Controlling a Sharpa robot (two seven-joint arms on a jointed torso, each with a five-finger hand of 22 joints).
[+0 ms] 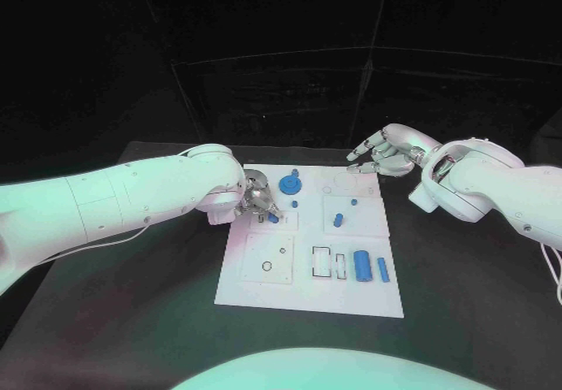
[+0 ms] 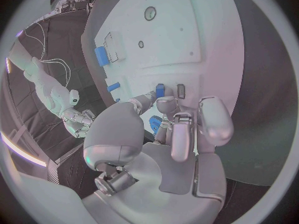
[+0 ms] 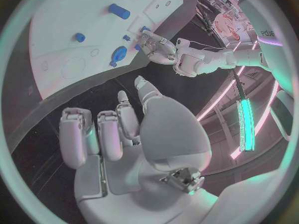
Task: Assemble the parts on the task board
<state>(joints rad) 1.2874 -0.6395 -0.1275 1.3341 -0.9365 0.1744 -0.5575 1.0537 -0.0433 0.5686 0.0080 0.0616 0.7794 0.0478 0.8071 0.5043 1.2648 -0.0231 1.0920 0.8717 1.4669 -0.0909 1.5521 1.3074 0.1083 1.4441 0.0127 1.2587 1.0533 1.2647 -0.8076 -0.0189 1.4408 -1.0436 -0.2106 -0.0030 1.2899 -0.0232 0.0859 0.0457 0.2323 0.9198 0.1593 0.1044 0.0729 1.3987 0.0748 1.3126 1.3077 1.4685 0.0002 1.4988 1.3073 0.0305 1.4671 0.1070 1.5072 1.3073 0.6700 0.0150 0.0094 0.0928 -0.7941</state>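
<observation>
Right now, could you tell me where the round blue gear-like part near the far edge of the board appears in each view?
Head view: the round blue part lies near the task board's far edge, beside the left hand.
Left wrist view: hidden behind that hand; cannot tell.
Right wrist view, near the board edge.
Shared landmark: the left hand.

The board (image 1: 264,288) looks like smooth white plastic with a matt face. The blue parts (image 1: 363,263) look like smooth plastic, faintly shiny. The left hand (image 1: 254,201) and right hand (image 1: 386,153) look like silver metal with a satin sheen. The arms (image 1: 117,203) have glossy white shells. The table (image 1: 140,325) is matt black.
</observation>
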